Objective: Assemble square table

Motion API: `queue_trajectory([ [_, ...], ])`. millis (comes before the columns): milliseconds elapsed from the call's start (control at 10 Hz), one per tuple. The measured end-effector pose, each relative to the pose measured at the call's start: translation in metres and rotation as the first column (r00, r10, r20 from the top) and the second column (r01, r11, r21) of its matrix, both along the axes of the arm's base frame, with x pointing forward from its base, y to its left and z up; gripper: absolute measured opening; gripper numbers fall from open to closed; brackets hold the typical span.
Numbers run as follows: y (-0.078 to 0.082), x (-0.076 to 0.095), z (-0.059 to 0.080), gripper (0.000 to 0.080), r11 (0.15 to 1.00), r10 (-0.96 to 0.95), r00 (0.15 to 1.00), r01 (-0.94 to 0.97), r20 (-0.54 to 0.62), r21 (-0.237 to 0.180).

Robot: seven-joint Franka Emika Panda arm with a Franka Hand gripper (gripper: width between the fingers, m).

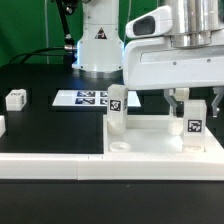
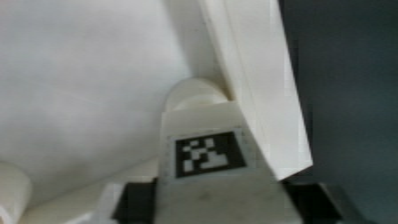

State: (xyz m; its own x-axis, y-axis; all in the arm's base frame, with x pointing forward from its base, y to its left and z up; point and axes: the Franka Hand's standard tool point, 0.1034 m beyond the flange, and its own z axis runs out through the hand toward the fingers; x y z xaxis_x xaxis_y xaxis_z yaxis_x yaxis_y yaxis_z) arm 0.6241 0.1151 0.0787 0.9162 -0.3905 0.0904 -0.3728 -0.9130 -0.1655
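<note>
The square table's white slab (image 1: pixel 150 130) lies flat on the black table, with its raised rim (image 2: pixel 249 80) showing in the wrist view. One white tagged leg post (image 1: pixel 117 110) stands upright on the slab toward the exterior view's left. A second leg post (image 1: pixel 193 126) stands upright near the slab's corner on the exterior view's right. My gripper (image 1: pixel 193 112) has come down over this second post (image 2: pixel 210 150). Its dark pads (image 2: pixel 134 202) lie on both sides of the post, and my gripper (image 2: pixel 219 203) is closing but not yet shut on it.
A loose leg post (image 1: pixel 15 98) sits on the black table at the exterior view's left. The marker board (image 1: pixel 85 98) lies behind the slab. A long white rail (image 1: pixel 60 160) runs along the front. The robot base (image 1: pixel 98 45) stands at the back.
</note>
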Motion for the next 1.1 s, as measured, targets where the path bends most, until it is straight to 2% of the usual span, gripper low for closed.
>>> queue_trajectory([
  [100, -0.002, 0.000, -0.001, 0.0291, 0.998, -0.061, 0.998, 0.061, -0.008, 0.007],
  [400, -0.003, -0.001, -0.001, 0.0291, 0.962, -0.270, 0.962, 0.272, -0.039, 0.034],
  [500, -0.001, -0.002, -0.001, 0.0291, 0.918, -0.392, 0.918, 0.395, -0.066, 0.043],
  [600, 0.003, -0.004, -0.001, 0.0291, 0.831, -0.549, 0.829, 0.555, -0.108, 0.042],
  [800, 0.013, -0.004, -0.002, 0.0291, 0.598, -0.784, 0.595, 0.801, -0.178, 0.042],
  [1000, 0.008, 0.001, -0.003, 0.0291, 0.296, -0.907, 0.307, 0.952, -0.289, 0.080],
  [1100, 0.004, 0.001, -0.003, 0.0291, 0.245, -0.911, 0.259, 0.966, -0.322, 0.084],
])
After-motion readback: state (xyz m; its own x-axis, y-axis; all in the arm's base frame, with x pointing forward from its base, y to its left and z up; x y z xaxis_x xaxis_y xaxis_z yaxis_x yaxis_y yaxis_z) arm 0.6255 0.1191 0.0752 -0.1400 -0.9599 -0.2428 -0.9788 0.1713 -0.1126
